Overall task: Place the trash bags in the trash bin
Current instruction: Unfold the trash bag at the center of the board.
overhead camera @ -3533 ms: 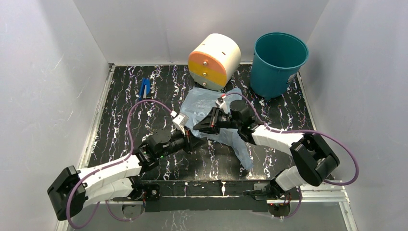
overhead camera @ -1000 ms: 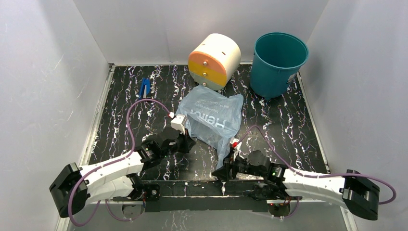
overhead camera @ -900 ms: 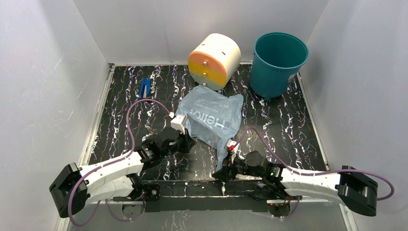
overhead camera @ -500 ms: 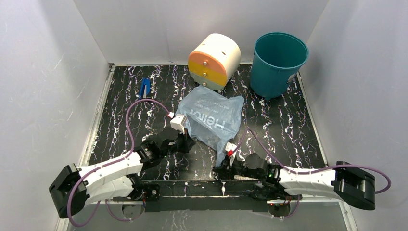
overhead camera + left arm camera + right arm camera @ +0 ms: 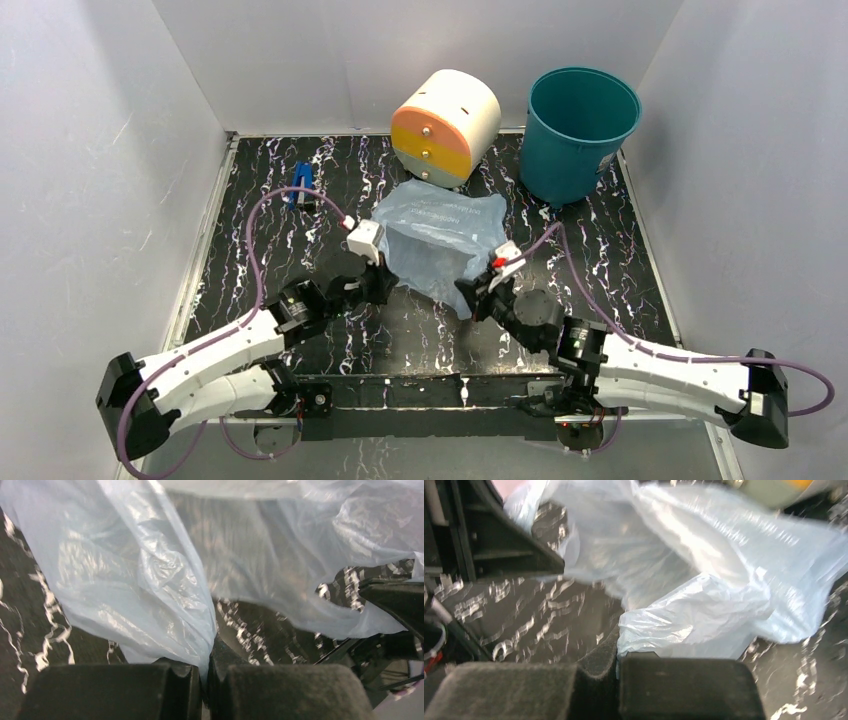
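Observation:
The light-blue translucent trash bag (image 5: 440, 235) is spread in the middle of the black marbled table, held up between both grippers. My left gripper (image 5: 384, 283) is shut on the bag's left near edge; the plastic (image 5: 150, 580) runs down between its jaws. My right gripper (image 5: 472, 293) is shut on the bag's right near corner, with crinkled plastic (image 5: 694, 615) pinched between its jaws. The teal-green trash bin (image 5: 578, 134) stands upright and open at the back right, apart from the bag.
A cream-and-orange drum (image 5: 445, 127) lies at the back centre, just behind the bag. A small blue object (image 5: 299, 183) lies at the back left. White walls close in the left, back and right sides.
My right gripper moved from the near table edge up and forward to the bag's near right corner and shut on it. The bag is lifted and bunched; its large lettering no longer shows. My left gripper shifted slightly forward.

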Motion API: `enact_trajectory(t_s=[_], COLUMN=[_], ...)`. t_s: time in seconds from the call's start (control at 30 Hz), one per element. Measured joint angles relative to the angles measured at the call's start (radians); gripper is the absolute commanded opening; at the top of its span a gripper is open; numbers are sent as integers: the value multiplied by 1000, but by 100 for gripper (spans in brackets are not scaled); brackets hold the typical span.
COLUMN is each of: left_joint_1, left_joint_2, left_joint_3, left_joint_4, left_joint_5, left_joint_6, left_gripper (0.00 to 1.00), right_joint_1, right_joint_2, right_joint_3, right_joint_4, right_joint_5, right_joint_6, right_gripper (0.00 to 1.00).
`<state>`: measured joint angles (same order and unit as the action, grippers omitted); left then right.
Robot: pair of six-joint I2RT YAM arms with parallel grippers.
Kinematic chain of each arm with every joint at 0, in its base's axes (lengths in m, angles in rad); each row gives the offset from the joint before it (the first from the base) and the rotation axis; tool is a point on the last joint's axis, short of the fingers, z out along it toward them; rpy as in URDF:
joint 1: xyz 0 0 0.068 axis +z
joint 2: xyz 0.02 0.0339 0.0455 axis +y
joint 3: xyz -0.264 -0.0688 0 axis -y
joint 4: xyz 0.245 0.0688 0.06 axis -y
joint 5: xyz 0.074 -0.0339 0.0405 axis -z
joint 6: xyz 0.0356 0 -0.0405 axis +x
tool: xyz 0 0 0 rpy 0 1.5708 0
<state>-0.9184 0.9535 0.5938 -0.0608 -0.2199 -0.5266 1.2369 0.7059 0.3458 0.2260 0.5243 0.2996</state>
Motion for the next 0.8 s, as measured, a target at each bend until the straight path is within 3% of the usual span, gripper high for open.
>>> enact_trajectory(t_s=[0.1,0.27,0.37,0.47,0.57,0.63,0.7,0.8], left_joint_1=[2,12,13,14,14,14,14,13], left_joint_2=[-2,98,173,159,-16,-167,-294,-312], left_joint_3=[137,518,776,904,791,643,466,201], left_joint_4=[-63,-183,-230,-197,-90,-47,-17,57], left_joint_5=[-13,-27,-33,1,88,132,167,237], left_joint_6=[59,204,293,361,401,391,341,199], left_gripper=[0,0,0,0,0,0,0,0], right_joint_1=[-23,-126,-184,-189,-187,-186,-186,-186], right_joint_2=[47,259,400,413,257,113,23,97], right_joint_3=[194,658,992,1140,989,752,517,284], right_joint_4=[-107,-300,-411,-395,-291,-206,-192,-296], right_joint_5=[62,68,12,-124,-235,-239,-198,-129], right_joint_6=[-52,-161,-220,-260,-311,-315,-238,-4], right_gripper=[0,0,0,0,0,0,0,0])
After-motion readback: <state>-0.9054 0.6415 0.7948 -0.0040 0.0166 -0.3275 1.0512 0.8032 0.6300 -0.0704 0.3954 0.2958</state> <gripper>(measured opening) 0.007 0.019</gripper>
